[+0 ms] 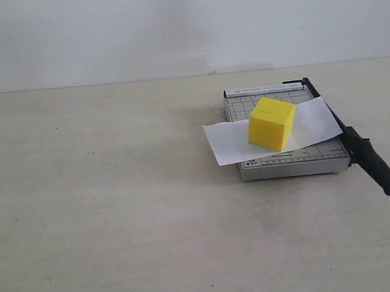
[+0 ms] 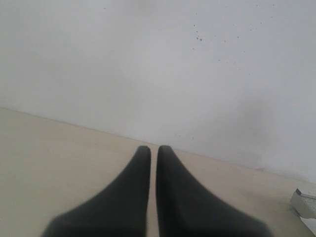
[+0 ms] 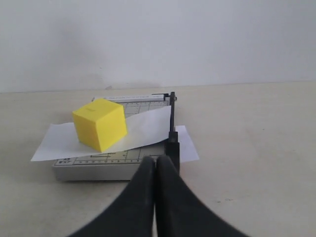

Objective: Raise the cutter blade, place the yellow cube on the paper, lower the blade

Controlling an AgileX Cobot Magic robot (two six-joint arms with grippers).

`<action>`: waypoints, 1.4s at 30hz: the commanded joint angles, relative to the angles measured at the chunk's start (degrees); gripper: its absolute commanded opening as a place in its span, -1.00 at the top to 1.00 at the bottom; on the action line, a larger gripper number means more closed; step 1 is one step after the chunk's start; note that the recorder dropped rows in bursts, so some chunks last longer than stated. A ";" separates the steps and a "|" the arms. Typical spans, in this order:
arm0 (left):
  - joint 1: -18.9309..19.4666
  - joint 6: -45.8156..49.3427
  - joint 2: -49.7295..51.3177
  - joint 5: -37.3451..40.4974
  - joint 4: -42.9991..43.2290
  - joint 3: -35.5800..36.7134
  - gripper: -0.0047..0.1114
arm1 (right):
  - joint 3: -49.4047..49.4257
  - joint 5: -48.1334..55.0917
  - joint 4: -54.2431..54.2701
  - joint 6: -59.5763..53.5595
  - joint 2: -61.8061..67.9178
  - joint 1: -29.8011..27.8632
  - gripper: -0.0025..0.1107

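The yellow cube (image 1: 271, 123) (image 3: 100, 123) rests on the white paper (image 1: 227, 143) (image 3: 54, 143), which lies across the grey gridded trimmer board (image 1: 291, 163) (image 3: 98, 169). The black cutter blade (image 1: 357, 145) (image 3: 172, 116) lies down along the board's right edge, over the paper's end, and its thick handle (image 1: 381, 170) sticks out past the front. My right gripper (image 3: 156, 160) is shut and empty, just in front of the blade's handle end. Away from the board, my left gripper (image 2: 153, 148) is shut on nothing above bare table. Neither gripper shows in the exterior view.
The trimmer sits at the right of a wide beige tabletop (image 1: 119, 213), with a white wall (image 1: 172, 26) behind. In the left wrist view one grey corner of the trimmer (image 2: 306, 202) shows at the picture's edge.
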 commanded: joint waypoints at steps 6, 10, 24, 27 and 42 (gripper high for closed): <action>0.22 0.09 -0.15 0.17 -0.07 0.23 0.83 | -0.03 5.34 -0.05 -0.19 -3.21 -3.96 0.96; 0.22 0.09 -0.15 0.17 -0.07 0.23 0.83 | -0.03 9.79 -0.05 -0.19 -3.21 -3.96 0.96; 0.22 0.09 -0.15 0.17 -0.07 0.23 0.83 | -0.03 9.43 0.05 -0.19 -3.77 -8.01 0.96; 0.22 0.09 -0.15 0.17 -0.07 0.23 0.83 | -0.03 9.43 0.05 -0.19 -3.77 -8.01 0.96; 0.22 0.09 -0.15 0.17 -0.07 0.23 0.83 | -0.03 9.41 -2.12 -0.20 -3.77 -8.01 0.96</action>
